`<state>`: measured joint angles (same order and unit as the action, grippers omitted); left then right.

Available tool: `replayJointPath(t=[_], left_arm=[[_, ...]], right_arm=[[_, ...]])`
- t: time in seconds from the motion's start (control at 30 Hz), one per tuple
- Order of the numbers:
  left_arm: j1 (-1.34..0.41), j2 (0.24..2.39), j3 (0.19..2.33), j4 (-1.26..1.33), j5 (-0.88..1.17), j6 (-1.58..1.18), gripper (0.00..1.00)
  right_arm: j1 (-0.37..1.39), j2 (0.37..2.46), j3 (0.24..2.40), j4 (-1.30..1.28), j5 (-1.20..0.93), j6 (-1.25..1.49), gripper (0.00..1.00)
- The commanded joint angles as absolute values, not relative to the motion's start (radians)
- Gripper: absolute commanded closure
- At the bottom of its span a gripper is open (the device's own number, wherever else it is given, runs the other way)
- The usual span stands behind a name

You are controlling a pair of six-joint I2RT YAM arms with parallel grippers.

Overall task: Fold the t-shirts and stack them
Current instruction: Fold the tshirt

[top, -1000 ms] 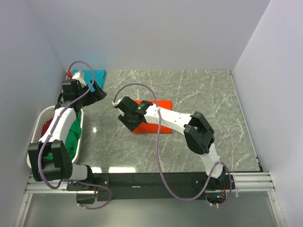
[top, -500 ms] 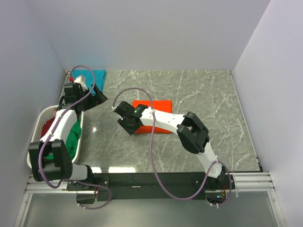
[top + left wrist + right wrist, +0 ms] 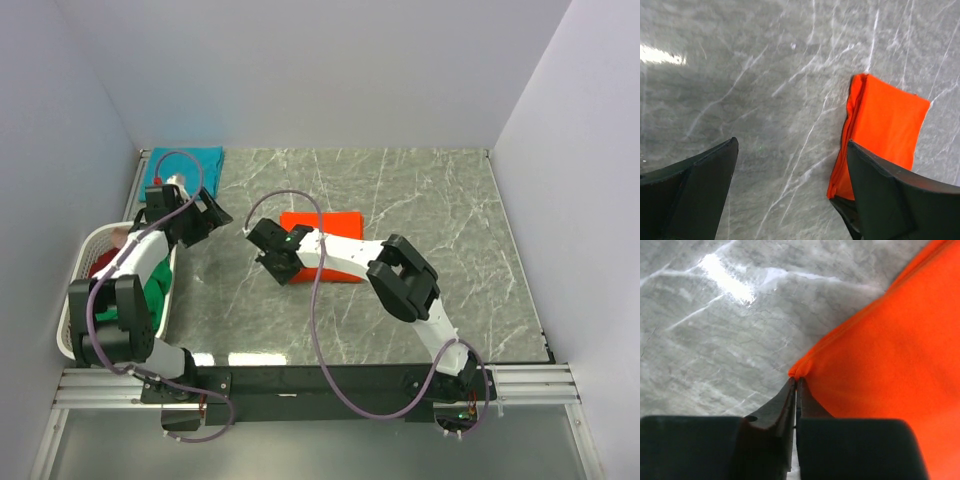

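- Your right gripper has its jaws squeezed almost together right at the near-left corner of the orange t-shirt. It looks like a very thin bite on the cloth.
- First risk: with so little fabric in the pinch, the corner can slip out the moment you pull.
- Second risk: if you have caught only the top layer, lifting peels the fold open and you refold from scratch.
- Third risk: a low drag across the grey marble table can bunch or skew the packet.
- Your left gripper hangs spread wide with nothing between its fingers, over bare table to the left of the orange shirt. Bring it in carelessly and the two arms crowd each other at that same edge.
- Count with me, at least five shirts in all. One is the orange one, folded near mid-table.
- One is a teal t-shirt, lying flat in the far-left corner, well apart from the orange one, so I see no stack yet.
- One green t-shirt, one dark red t-shirt and one tan-brown t-shirt sit unfolded in the one white laundry basket at the left edge.
- Two arms, two grippers.
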<state>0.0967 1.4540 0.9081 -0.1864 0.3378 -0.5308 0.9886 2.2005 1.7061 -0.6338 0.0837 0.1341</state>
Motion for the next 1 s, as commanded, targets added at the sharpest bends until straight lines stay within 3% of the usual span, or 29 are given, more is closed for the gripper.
replayJointPath(t=[0.0, 0.33, 0.63, 0.97], left_arm=[[0.087, 1.495, 0.891, -0.13, 0.383, -0.592, 0.06], [0.002, 1.563, 0.819, -0.012, 0.474, -0.755, 0.03], [-0.087, 1.663, 0.719, 0.214, 0.584, -1.005, 0.0], [-0.212, 1.769, 0.71, 0.377, 0.566, -1.222, 0.01]], right_arm=[[0.962, 2.198, 1.654, -0.653, 0.034, 0.144, 1.0], [0.867, 1.993, 1.539, -0.525, -0.143, 0.11, 1.0], [0.822, 1.93, 1.52, -0.486, -0.202, 0.156, 1.0], [0.825, 1.924, 1.543, -0.503, -0.215, 0.169, 1.0]])
